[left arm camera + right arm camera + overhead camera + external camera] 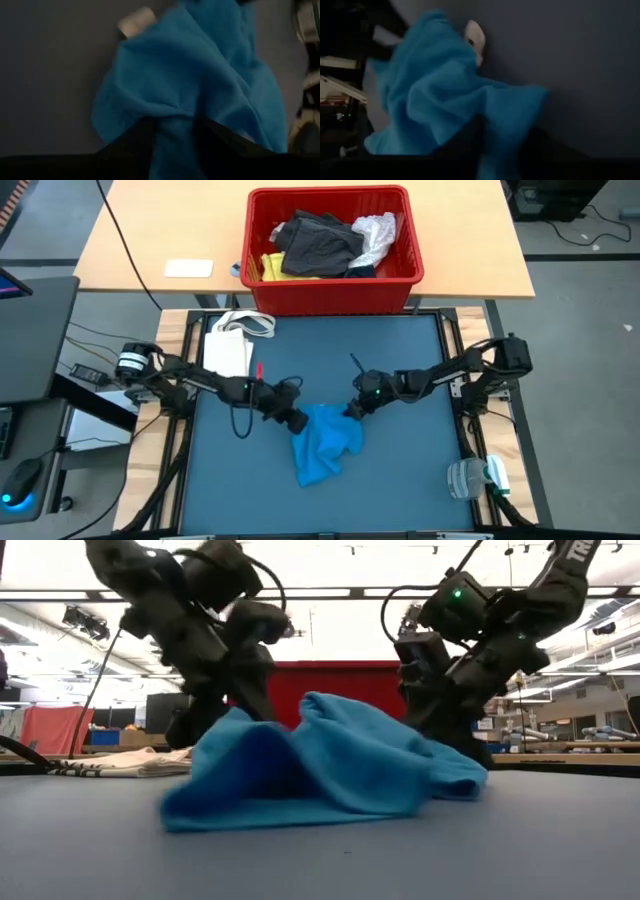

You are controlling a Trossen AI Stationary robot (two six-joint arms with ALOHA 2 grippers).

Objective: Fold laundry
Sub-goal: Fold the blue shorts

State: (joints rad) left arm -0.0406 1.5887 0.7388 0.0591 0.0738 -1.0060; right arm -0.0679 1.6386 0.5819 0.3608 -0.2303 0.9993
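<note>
**Laundry: blue garment bunched mid-counter, both pincers on it**

Blue garment (325,442) sits crumpled at centre-bottom of the high view on the dark counter (400,490), peaked up in the middle in the low view. Left pincer (296,422) pinches its upper-left edge; cloth runs between the fingers in the left wrist view. Right pincer (352,411) pinches the upper-right edge, cloth bunched at its fingers in the right wrist view.

More laundry, dark grey (318,240), yellow (271,266) and white (376,232), is in the red basket (335,292) at top centre.

Handling, my read: light, limp, no stiffness, so it sags and drags instead of sliding flat. Thin fabric can slip from a shallow pinch. Best hold is at two corners or along a hem, well apart, then spread it flat before folding.
</note>
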